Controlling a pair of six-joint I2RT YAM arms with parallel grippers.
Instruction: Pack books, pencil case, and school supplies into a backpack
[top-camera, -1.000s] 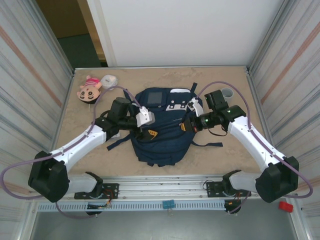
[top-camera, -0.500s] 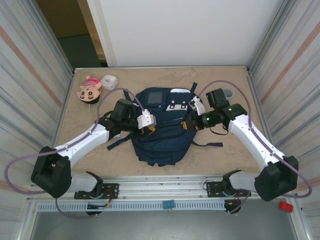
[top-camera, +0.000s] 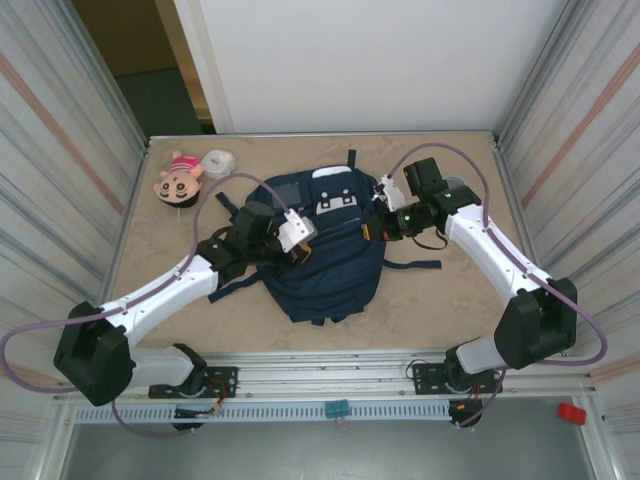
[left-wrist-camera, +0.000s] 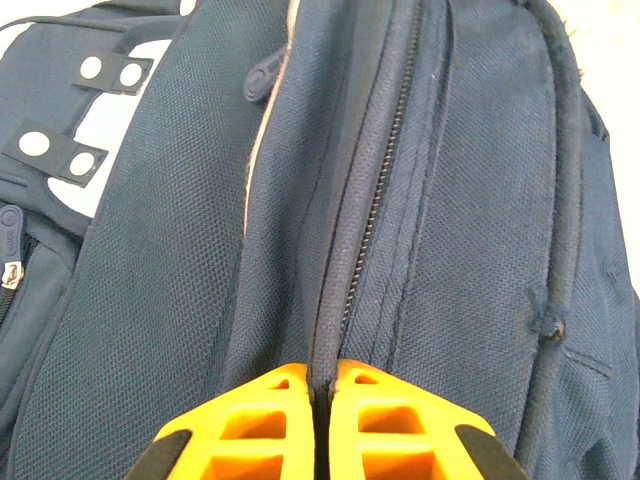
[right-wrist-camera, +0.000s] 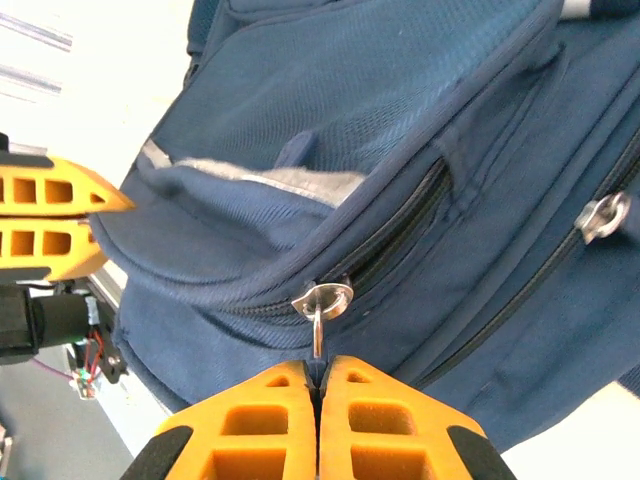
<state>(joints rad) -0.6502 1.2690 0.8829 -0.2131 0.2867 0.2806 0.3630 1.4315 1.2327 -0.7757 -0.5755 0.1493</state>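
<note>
The navy backpack (top-camera: 330, 275) lies in the middle of the table, its grey patch (top-camera: 285, 191) and white patch (top-camera: 335, 203) facing up. My left gripper (top-camera: 298, 248) is at the bag's left side, shut on a fold of backpack fabric (left-wrist-camera: 325, 330) beside a closed zipper (left-wrist-camera: 385, 150). My right gripper (top-camera: 377, 226) is at the bag's right side, shut on the tab of a metal zipper pull (right-wrist-camera: 321, 300). Behind that pull the zipper stands open a short way. The left gripper's orange fingers (right-wrist-camera: 50, 220) show in the right wrist view. Books, pencil case and school supplies are out of view.
A pink doll head (top-camera: 178, 178) and a white cup (top-camera: 217, 161) sit at the back left. A grey cup (top-camera: 457, 185) stands behind my right arm. Ribbed walls (top-camera: 60, 180) close in both sides, and a metal rail (top-camera: 330, 375) runs along the near edge.
My left gripper has shut on the backpack fabric. My right gripper moved toward the back of the table, and the backpack shifted back with it and turned slightly.
</note>
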